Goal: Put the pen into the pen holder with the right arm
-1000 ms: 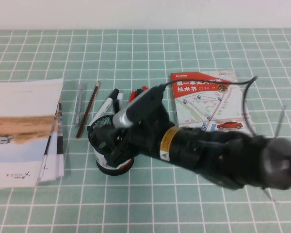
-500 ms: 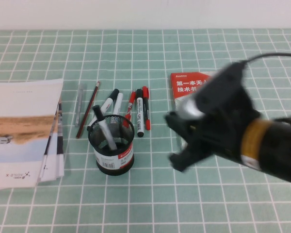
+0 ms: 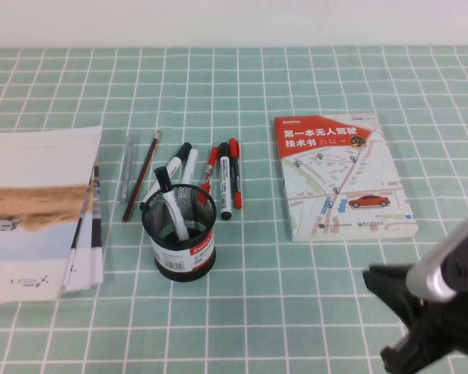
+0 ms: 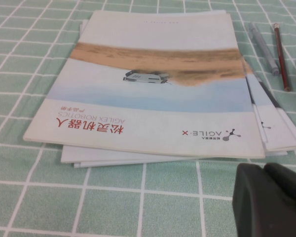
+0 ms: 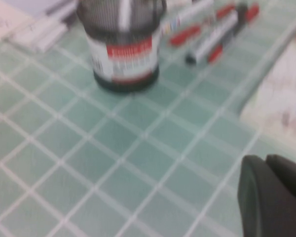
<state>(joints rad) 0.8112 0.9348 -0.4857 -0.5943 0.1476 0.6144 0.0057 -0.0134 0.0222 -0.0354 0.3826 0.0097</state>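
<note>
Your pen [image 3: 170,204] standing tilted inside the pen holder [image 3: 180,234], right tool [image 3: 405,323] shut and empty at the counter's [image 3: 296,312] near right corner, left tool [image 4: 271,197] beside the booklets [image 4: 158,89], spread unclear.

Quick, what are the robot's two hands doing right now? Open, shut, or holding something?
Right hand: shut and empty, near the table's near right corner; the pen stands in the pen holder.
Left hand: beside the booklets; cannot be told.

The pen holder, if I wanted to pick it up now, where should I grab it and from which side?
Probably grip the pen holder across its lower label band, coming from its clear right side; the pen leans out over the rim. Right gripper is shut at the near right; left gripper hangs beside the booklets.
</note>
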